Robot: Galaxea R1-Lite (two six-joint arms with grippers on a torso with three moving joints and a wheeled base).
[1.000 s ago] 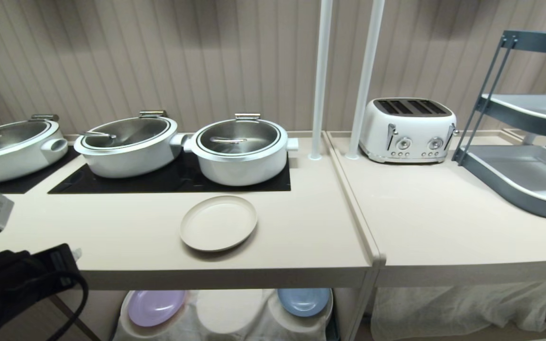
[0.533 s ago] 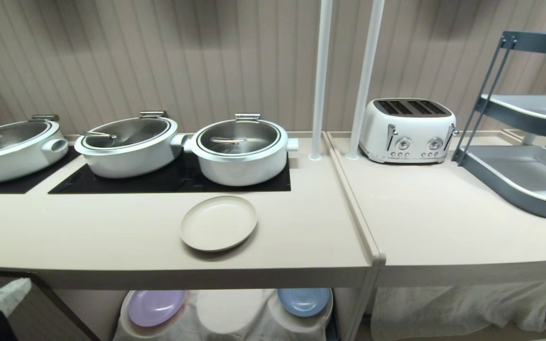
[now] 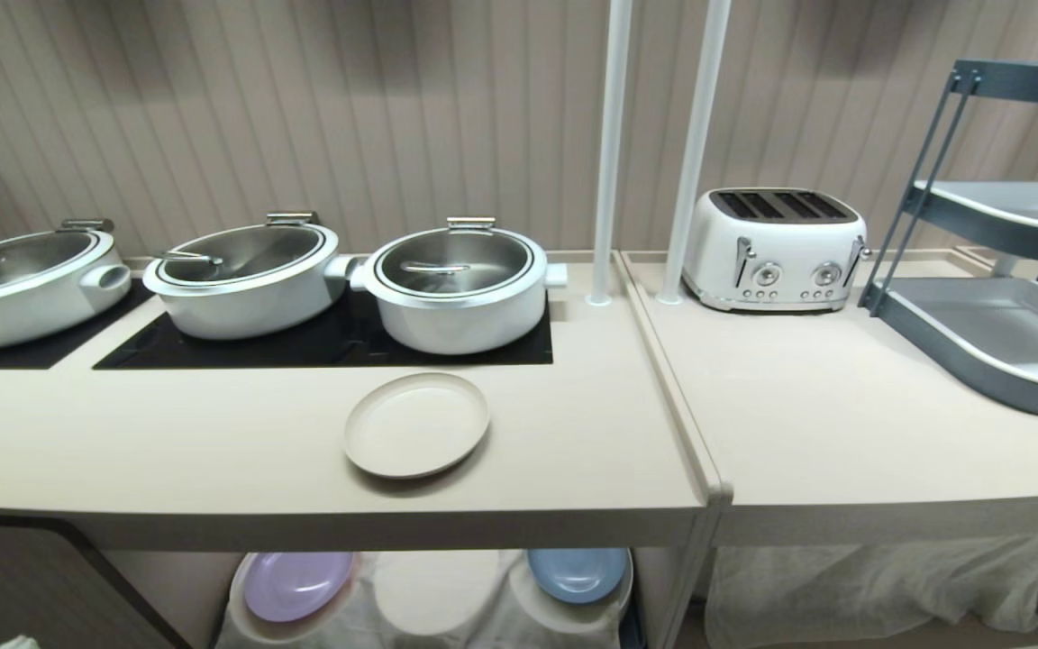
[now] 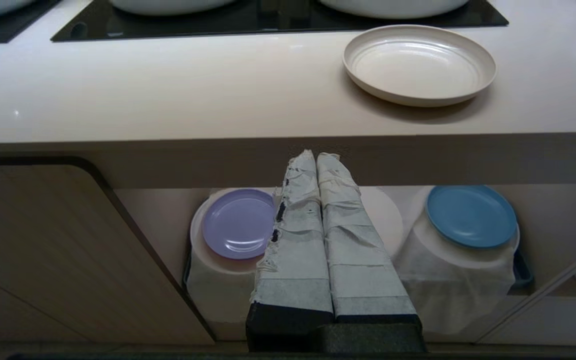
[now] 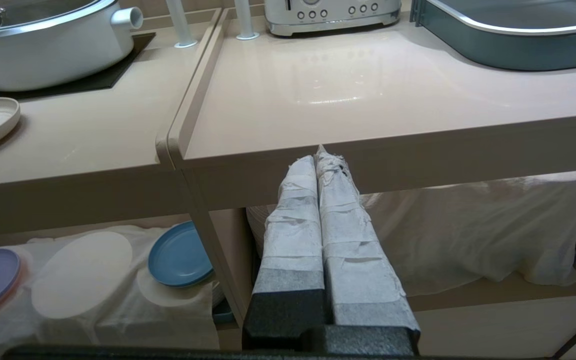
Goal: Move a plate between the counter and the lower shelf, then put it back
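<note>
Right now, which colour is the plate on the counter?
Cream, a plain pale beige. The plate shows best in the left wrist view, lying on the counter.

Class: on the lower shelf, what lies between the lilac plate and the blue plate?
A bare cloth-covered mound, seen in the head view, between lilac plate and blue plate.

Leftmost pot [image 3: 23,284] (and tray rack [image 3: 1006,333]) cut by the head view's edges.

The plate [image 3: 416,424] lies on the counter [image 3: 213,451], before the pots [image 3: 456,288]; two plates apparently sit in the lower shelf [image 3: 429,599].
</note>
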